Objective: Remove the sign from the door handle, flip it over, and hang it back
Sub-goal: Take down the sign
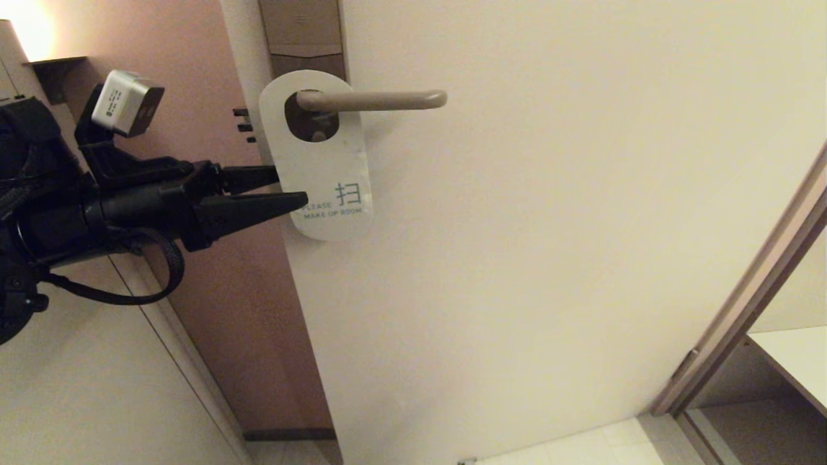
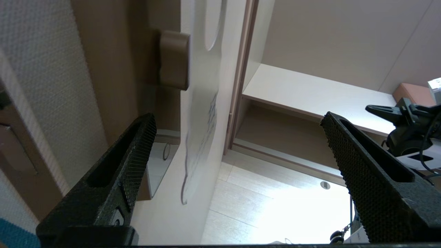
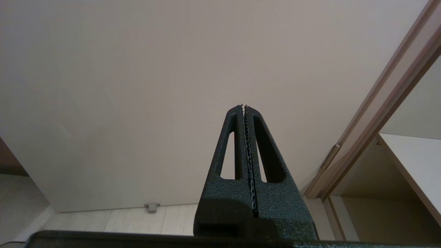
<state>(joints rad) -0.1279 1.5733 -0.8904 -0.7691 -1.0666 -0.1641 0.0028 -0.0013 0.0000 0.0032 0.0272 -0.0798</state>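
There, on the left of the head view, the left hand reached in from the door's edge toward the sign, its fingers spread wide apart and holding nothing. One finger lay in front of the card's lower left part, its tip overlapping the white face near the printed words; the other finger sat above and farther back, its tip meeting the card's left edge. Whether either finger actually touched the card could not be told. The left wrist view showed the same wide gap between the two textured fingers, with the door edge and the thin card seen edge-on between them.

The sign hung on the door handle, its large oval hole looped over the bar close to the brownish lock plate. The white side faced out, reading "PLEASE MAKE UP ROOM" in teal, and the card tilted slightly, its lower end swung toward the right. The lever ran horizontally to the right across the pale door.

The right hand showed only in its own wrist view, its fingers pressed fully together on nothing, pointing at the plain door well away from the sign
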